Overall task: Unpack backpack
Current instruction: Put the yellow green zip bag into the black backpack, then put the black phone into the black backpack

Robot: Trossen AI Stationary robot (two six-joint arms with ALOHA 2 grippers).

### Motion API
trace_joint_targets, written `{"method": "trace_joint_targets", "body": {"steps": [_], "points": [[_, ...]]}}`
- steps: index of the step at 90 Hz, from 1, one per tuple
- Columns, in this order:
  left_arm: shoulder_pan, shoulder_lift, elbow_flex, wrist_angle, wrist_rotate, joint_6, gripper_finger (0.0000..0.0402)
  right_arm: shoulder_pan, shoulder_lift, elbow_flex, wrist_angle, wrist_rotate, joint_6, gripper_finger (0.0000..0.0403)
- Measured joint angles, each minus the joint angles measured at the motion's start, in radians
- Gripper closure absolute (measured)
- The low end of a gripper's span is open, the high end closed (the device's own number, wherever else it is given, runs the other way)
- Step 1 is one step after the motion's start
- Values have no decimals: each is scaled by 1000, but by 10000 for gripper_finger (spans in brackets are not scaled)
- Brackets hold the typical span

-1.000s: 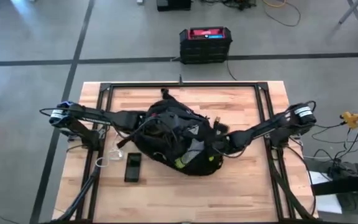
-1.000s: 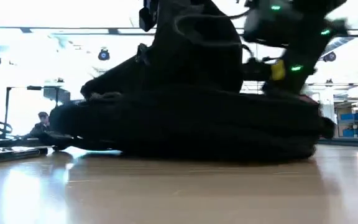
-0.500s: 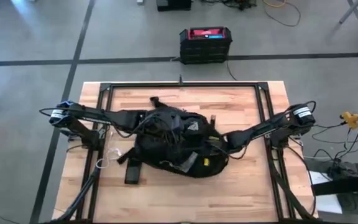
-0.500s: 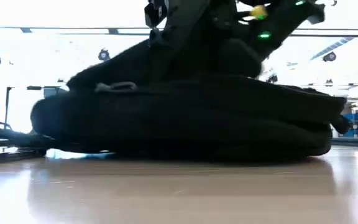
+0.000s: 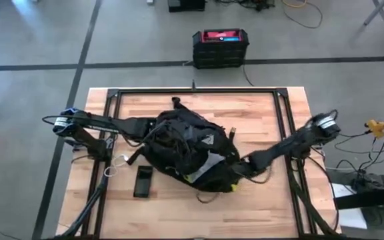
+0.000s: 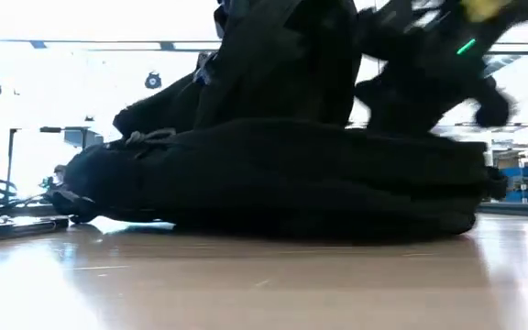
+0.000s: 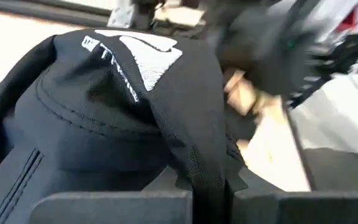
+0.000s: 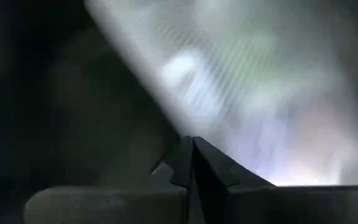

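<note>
My left gripper [image 7: 207,186] pinches a strap of the backpack [image 5: 189,150] mid-counter [image 5: 259,207], while my right gripper [image 8: 191,168], closed, presses into its right side.

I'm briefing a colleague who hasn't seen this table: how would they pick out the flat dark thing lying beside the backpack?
On the pale wooden table, find the large soft black fabric backpack in the middle. By its front-left corner, toward the left arm's side, lies a small flat black rectangular object. Unlike the rounded bag, it is rigid, thin and lies apart on bare wood.
</note>
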Motion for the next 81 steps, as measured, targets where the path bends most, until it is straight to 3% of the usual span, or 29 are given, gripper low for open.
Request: {"method": "trace_joint_targets", "body": {"steps": [7,15,27,43,58,69,81], "points": [[4,0,0,-8,26,17,401,-75,63,26,79,19,-46,403],[28,-11,10,-87,64,40,401,-125,79,63,64,138,-48,403],[85,-42,90,-248,82,50,401,-79,25,66,82,187,-118,403],[149,-54,134,-258,91,77,401,30,3,65,309,58,-166,390],[213,-56,119,-267,87,77,402,73,56,68,558,-60,-153,322],[247,-56,108,-283,80,75,402,69,161,125,652,-167,-130,269],[299,-56,118,-282,59,63,402,67,359,319,652,-180,-140,230]]}}
